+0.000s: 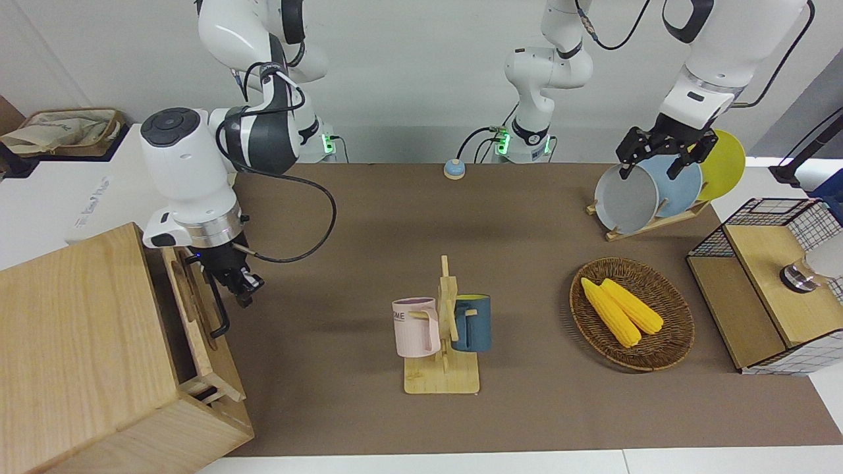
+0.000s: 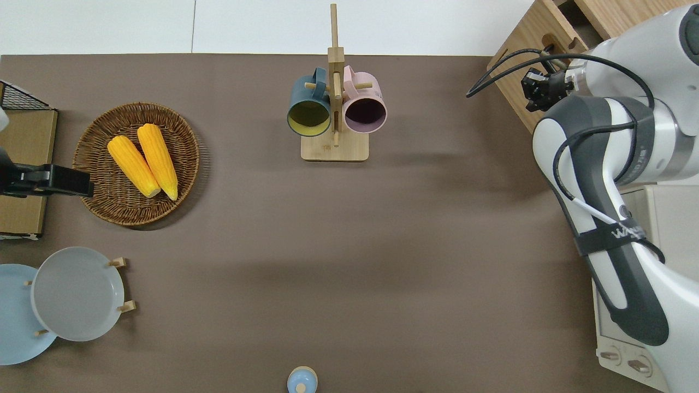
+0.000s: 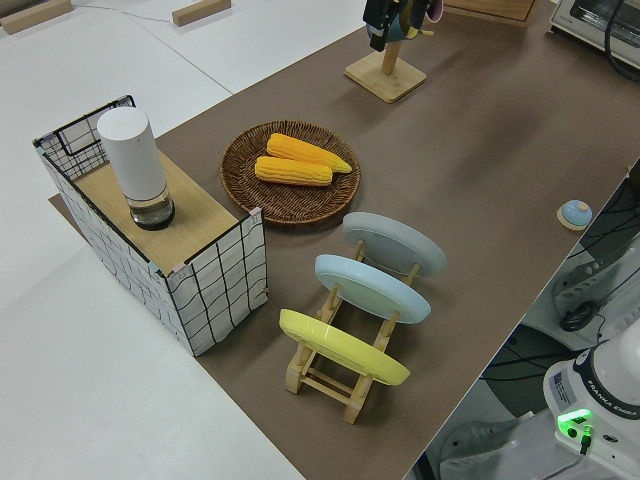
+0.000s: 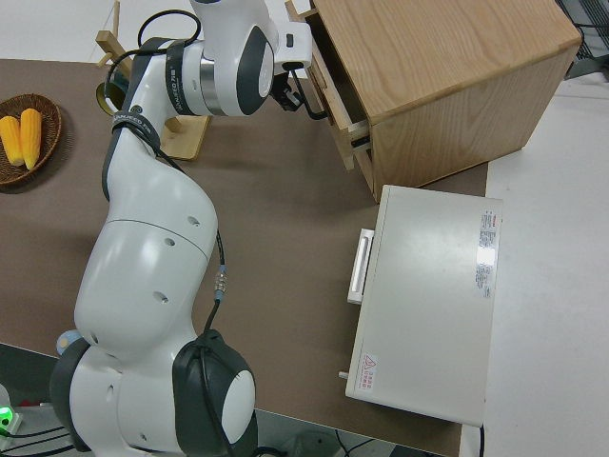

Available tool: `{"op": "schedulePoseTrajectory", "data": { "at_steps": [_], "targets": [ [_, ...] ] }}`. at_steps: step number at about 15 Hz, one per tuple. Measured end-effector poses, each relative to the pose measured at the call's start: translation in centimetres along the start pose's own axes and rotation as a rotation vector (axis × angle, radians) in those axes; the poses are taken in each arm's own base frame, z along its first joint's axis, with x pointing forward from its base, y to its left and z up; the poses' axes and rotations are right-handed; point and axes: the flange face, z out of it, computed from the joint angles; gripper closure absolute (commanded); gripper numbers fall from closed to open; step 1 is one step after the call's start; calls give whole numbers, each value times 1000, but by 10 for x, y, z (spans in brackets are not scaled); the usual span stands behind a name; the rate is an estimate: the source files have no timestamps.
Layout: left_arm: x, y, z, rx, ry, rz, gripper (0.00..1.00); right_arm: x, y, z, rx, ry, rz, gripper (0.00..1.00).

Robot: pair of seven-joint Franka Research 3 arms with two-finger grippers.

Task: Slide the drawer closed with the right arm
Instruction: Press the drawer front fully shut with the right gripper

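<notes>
Front view: drawer (image 1: 197, 309) sticking a little way out of the pale-wood cabinet (image 1: 79, 349) at the right arm's end of the counter (image 1: 514, 421), black loop handle (image 1: 219, 309) facing the middle. Right gripper (image 1: 238, 284) right up against the top of that handle; can't tell if the fingers are spread or pinched from here. Best bet, probably: push flat on the drawer front, straight along the slide, low and centred so the tray doesn't rack sideways. Left gripper (image 1: 665, 155) parked, looking spread.

Overhead view: right gripper (image 2: 538, 87) at the drawer front (image 2: 521, 82), right arm (image 2: 600, 180) reaching in along the counter edge. Nothing lying in the push path. Mug rack (image 2: 334, 109) with blue and pink mugs well apart toward the middle, corn basket (image 2: 136, 164) and plates (image 2: 76, 295) way off at the left arm's end.

Left side view: wire-mesh box (image 3: 160, 240), plate rack (image 3: 350, 340), corn, all well clear of the job.

Right side view: drawer (image 4: 333, 90) still partly out, gap showing. White oven (image 4: 428, 305) just beside the cabinet, nearer to the robots; elbow swing toward it and the loose cable near the wrist look like the only things worth watching.
</notes>
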Motion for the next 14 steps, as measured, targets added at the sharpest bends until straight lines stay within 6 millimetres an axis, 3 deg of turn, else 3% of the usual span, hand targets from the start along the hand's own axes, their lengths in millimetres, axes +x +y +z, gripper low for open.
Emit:
{"op": "schedulePoseTrajectory", "data": {
  "at_steps": [9, 14],
  "targets": [
    [0, 0, 0, 0, 0, 0, 2, 16, 20, 2, -24, 15, -34, 1000],
    [0, 0, 0, 0, 0, 0, 2, 17, 21, 3, -27, 14, -56, 1000]
  ]
}}
